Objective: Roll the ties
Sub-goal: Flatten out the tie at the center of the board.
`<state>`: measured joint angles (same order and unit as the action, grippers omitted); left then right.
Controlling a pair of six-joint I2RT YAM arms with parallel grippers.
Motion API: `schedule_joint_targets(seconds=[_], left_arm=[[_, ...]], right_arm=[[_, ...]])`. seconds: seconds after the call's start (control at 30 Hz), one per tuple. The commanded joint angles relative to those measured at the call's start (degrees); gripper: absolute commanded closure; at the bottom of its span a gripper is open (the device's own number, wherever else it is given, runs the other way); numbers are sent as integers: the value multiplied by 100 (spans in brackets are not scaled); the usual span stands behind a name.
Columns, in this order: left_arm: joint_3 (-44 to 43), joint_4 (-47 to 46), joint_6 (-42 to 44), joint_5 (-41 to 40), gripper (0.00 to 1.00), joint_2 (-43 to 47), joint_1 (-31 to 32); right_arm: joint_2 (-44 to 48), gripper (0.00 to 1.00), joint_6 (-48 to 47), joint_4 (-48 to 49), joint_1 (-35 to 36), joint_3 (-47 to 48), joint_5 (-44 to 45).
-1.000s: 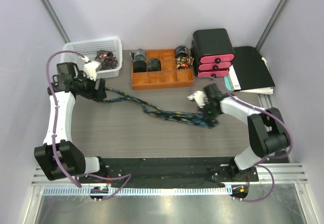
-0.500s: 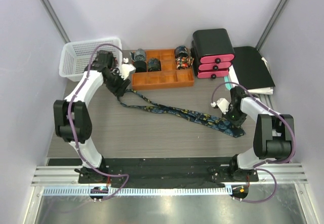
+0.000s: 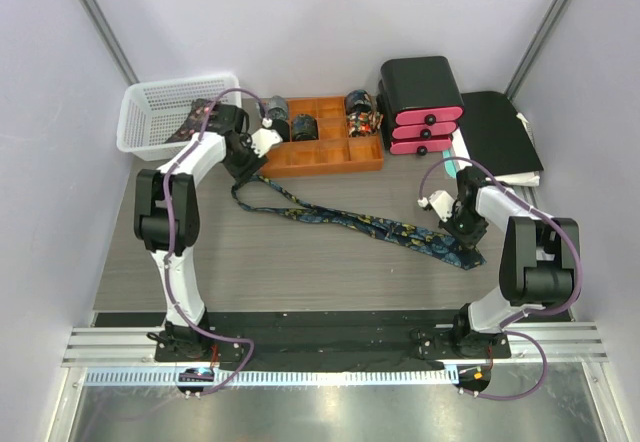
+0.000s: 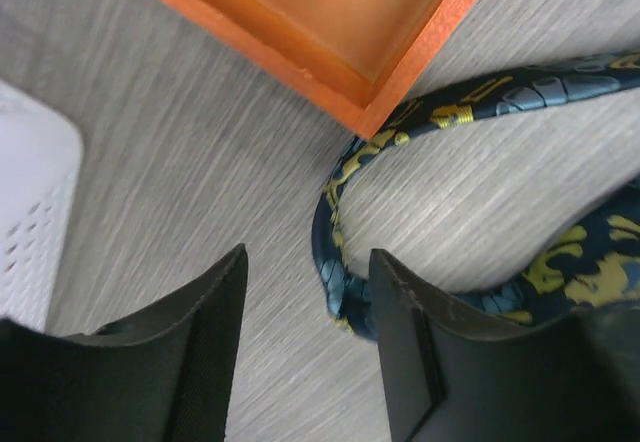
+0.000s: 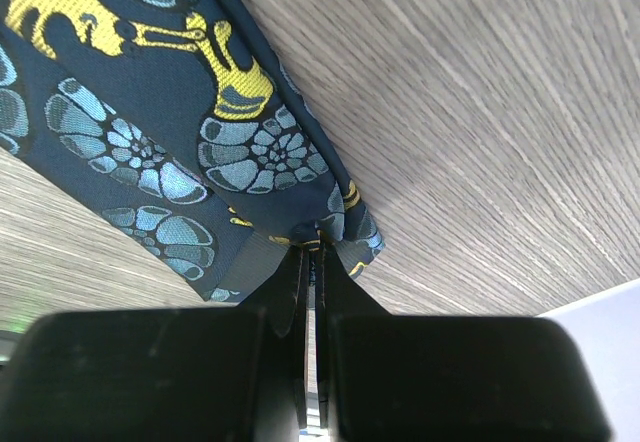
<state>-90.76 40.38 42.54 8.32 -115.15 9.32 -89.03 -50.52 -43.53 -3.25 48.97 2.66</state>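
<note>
Table (image 3: pixel 300 272): tie (image 3: pixel 370 227) lies slantwise across the middle, narrow end just before the tray's (image 3: pixel 320 168) near-left corner, wide end at right | basket (image 3: pixel 140 144) back left | tray right of it, rolled ties (image 3: pixel 303 128) in rear compartments | drawer unit (image 3: pixel 420 97) right of tray | folder (image 3: pixel 500 137) farthest right

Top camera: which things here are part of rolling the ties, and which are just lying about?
Job: unrolled tie, rolled ties, orange tray, white basket, left gripper, right gripper.
Lying about: pink drawer box, black folder.
</note>
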Motion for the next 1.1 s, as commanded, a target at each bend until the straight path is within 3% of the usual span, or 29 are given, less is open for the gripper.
schedule_joint_targets(seconds=[0.0, 0.23, 0.4, 0.77, 0.83, 0.9, 0.93, 1.07], left_arm=[[-3, -241, 140, -103, 58, -148, 26], [313, -338, 298, 152, 100, 238, -71], [1023, -496, 956, 416, 100, 1265, -185], [4591, -926, 2916, 435, 100, 4297, -370], [5207, -1172, 3092, 242, 93, 4483, -361], [5410, -1217, 3015, -57, 78, 4554, -378], [5394, -1147, 2936, -128, 68, 4554, -405], [5087, -427, 2786, 134, 49, 4844, -580]], right_arm=[[-114, 99, 95, -51, -36, 192, -125], [-395, 99, 183, 72, -45, 341, -90], [-457, 99, 148, 143, -115, 394, -107], [-150, 99, -265, 450, -212, -176, -195], [-9, 99, -344, 459, -212, -239, -387], [140, 99, -511, 451, -212, -283, -528], [184, 99, -598, 424, -212, -291, -590], [246, 99, -1038, 336, -212, -274, -670]])
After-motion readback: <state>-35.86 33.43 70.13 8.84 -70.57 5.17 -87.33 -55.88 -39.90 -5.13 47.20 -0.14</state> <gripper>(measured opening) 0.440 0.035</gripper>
